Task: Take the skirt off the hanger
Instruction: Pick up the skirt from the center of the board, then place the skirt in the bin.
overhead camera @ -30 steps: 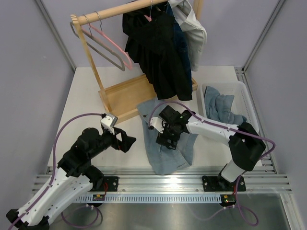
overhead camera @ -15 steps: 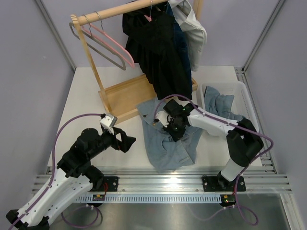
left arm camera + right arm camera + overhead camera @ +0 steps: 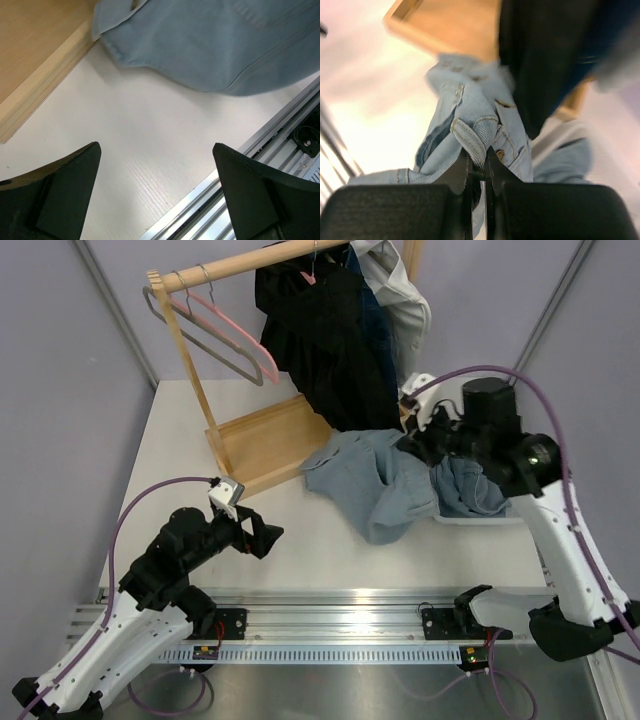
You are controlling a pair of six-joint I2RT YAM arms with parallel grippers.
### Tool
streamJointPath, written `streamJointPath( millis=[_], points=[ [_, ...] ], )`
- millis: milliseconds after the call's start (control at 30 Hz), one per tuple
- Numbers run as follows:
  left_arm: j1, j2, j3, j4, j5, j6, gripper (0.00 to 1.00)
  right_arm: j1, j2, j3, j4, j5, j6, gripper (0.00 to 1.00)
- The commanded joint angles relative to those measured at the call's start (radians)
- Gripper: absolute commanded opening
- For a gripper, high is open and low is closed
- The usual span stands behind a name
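Now the right gripper [image 3: 477, 169] is pinched tight on a fold of the denim skirt [image 3: 372, 478]. The skirt trails from its jaws down onto the table [image 3: 180, 440], just beside the bin [image 3: 505, 422]. The left gripper [image 3: 155, 150] gapes wide, holding nothing, well above the table.

We show the left arm [image 3: 165, 560] and right arm [image 3: 560, 530]: white links with black joints, each trailing a looping purple cable [image 3: 135, 505] and bolted on a black base [image 3: 225, 623]. We note wedge-shaped matte-black fingers [image 3: 62, 197] and a small white camera [image 3: 228, 492] at the wrist.
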Motion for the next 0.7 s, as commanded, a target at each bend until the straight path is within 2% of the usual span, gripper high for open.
streamJointPath(
  millis=[0,167,267,367,400,500,600,667],
  points=[
    [-0.004,-0.009,0.029,0.033,0.011,0.008,0.99,-0.093,-0.095,0.142,0.060,-0.001,-0.006,0.00],
    [-0.006,-0.011,0.029,0.035,0.011,0.006,0.99,-0.261,-0.146,0.247,0.192,0.089,0.002,0.00],
    [-0.004,-0.015,0.029,0.035,0.012,0.006,0.99,-0.451,-0.094,0.349,0.223,0.097,0.035,0.00],
    [-0.004,-0.020,0.027,0.035,0.011,0.005,0.99,-0.573,-0.055,0.389,0.243,0.097,0.075,0.00],
    [-0.006,-0.027,0.027,0.035,0.012,0.005,0.99,-0.656,-0.023,0.399,0.253,0.083,0.089,0.00],
    [-0.006,-0.032,0.027,0.036,0.009,0.005,0.99,-0.804,0.040,0.419,0.264,0.010,0.129,0.00],
    [-0.006,-0.035,0.027,0.036,0.011,0.008,0.99,-0.851,0.078,0.379,0.241,-0.092,0.123,0.00],
    [-0.006,-0.032,0.029,0.035,0.011,0.011,0.99,-0.851,0.081,0.278,0.257,-0.156,0.115,0.00]
  ],
)
